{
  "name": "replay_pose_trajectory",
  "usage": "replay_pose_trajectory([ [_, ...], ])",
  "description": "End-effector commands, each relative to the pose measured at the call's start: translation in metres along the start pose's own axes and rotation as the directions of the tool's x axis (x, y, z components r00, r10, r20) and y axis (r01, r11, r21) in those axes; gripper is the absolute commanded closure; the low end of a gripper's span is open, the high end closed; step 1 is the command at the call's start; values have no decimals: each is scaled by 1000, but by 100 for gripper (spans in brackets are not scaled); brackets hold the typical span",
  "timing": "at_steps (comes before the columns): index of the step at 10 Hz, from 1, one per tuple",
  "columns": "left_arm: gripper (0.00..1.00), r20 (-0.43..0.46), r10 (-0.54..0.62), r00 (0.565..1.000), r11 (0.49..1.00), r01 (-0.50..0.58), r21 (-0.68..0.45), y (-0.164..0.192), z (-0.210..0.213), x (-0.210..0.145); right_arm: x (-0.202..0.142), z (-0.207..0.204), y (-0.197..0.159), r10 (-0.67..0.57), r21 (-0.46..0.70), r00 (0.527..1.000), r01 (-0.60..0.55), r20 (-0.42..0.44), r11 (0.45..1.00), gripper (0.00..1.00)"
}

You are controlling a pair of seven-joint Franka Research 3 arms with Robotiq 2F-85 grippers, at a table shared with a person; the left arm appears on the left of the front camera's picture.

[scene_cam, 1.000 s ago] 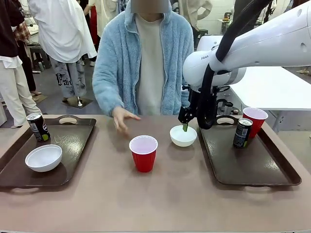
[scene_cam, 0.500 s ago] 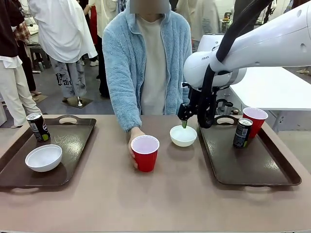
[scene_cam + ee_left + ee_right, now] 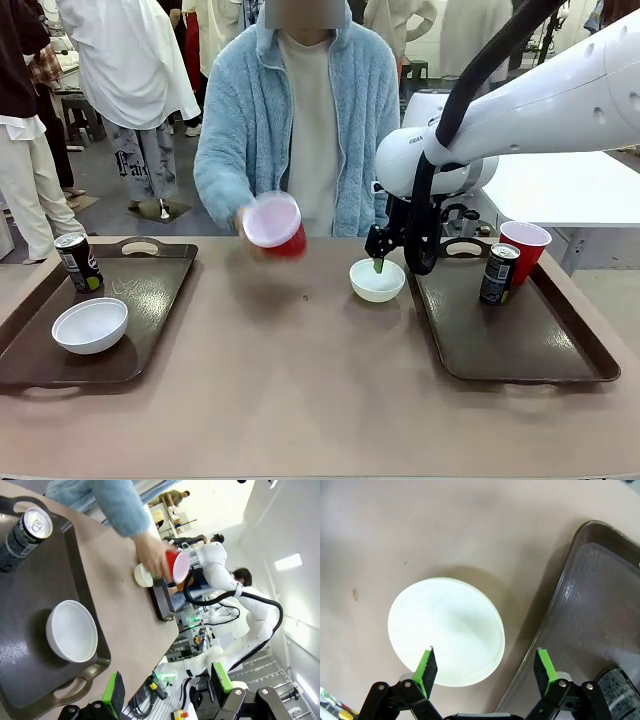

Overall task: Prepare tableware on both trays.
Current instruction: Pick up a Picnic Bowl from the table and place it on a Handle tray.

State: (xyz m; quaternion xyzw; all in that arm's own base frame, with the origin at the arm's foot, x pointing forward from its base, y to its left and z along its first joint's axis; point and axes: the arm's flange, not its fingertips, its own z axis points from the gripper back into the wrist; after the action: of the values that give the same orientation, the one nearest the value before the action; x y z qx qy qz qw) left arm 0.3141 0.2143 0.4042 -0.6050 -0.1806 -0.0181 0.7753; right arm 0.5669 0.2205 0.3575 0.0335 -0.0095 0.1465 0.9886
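Observation:
A person's hand holds one red cup (image 3: 272, 225) tilted in the air above the table's far side; the same red cup (image 3: 177, 567) shows in the left wrist view. My right gripper (image 3: 380, 262) hangs open just over a white bowl (image 3: 378, 282) on the bare table, beside the right tray (image 3: 520, 345). In the right wrist view the bowl (image 3: 447, 630) lies below my right gripper (image 3: 485, 665), one finger over its inside and the other past its rim. The right tray carries a black can (image 3: 498, 273) and a second red cup (image 3: 524, 250). My left gripper (image 3: 167, 685) is open, high above the left tray (image 3: 35, 590).
The left tray (image 3: 150, 290) holds a white bowl (image 3: 90, 325) near its front and a black can (image 3: 78, 262) at its far left corner. The person in a pale blue fleece stands at the table's far edge. Other people stand behind.
The person's hand closed on the red cup at the table's middle and lifted it up and toward the left. My right gripper stayed over the bowl.

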Motion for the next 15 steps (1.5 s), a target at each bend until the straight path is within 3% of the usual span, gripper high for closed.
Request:
replay_pose_trajectory([
  [1,8,12,-4,1000,1000,4,-13,-2,2,1,14,-4,-3,31,-4,999,-31,12,1000,0],
  [4,8,12,-4,1000,1000,4,-13,-2,2,1,17,-12,-5,48,5,999,-48,-4,999,92],
  [5,8,12,-4,1000,1000,4,-13,-2,2,1,16,-13,-6,49,3,999,-49,-7,999,65],
  [6,8,12,-4,1000,1000,4,-13,-2,2,1,16,-13,-7,47,4,999,-47,-8,999,100],
  [11,8,12,-4,1000,1000,4,-13,-2,2,1,6,1,-11,52,-4,999,-52,-3,999,100],
  [12,8,12,-4,1000,1000,4,-13,-2,2,1,-2,13,-8,59,4,998,-59,10,998,100],
  [13,8,12,-4,1000,1000,4,-13,-2,2,1,-16,34,0,85,58,996,-83,-31,995,100],
  [15,8,12,-4,1000,1000,4,-13,-2,2,1,-59,88,15,78,64,997,-78,-7,995,100],
])
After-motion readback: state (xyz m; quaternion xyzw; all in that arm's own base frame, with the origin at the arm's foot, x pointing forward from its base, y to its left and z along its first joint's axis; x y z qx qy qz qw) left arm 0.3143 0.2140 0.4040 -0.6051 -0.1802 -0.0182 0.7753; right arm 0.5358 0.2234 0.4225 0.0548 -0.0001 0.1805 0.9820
